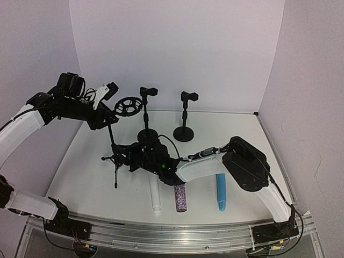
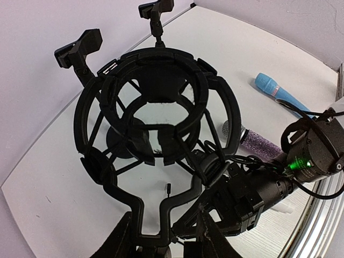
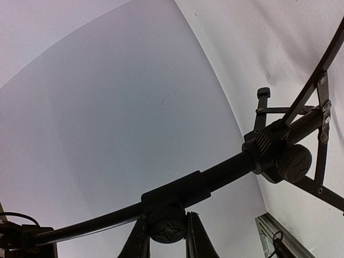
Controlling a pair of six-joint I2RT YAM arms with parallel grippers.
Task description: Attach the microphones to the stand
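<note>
A black tripod stand (image 1: 115, 161) is at the left of the table, topped by a round shock-mount cage (image 1: 129, 106). My left gripper (image 1: 114, 112) is shut on the cage's forked bracket (image 2: 156, 215), which sits between its fingers (image 2: 115, 239). My right gripper (image 1: 124, 155) is shut on the clamp knob (image 3: 167, 226) of the stand's pole (image 3: 226, 172). The white microphone (image 1: 156, 196), the purple-glitter microphone (image 1: 180, 198) and the light blue microphone (image 1: 221, 192) lie side by side on the table near the front. The blue (image 2: 274, 88) and purple (image 2: 258, 142) ones also show in the left wrist view.
Two short desk stands with round bases and clip holders stand at the back, one (image 1: 146, 115) just behind the tripod and one (image 1: 184, 115) to its right. White walls enclose the table. A metal rail (image 1: 177, 231) runs along the front edge.
</note>
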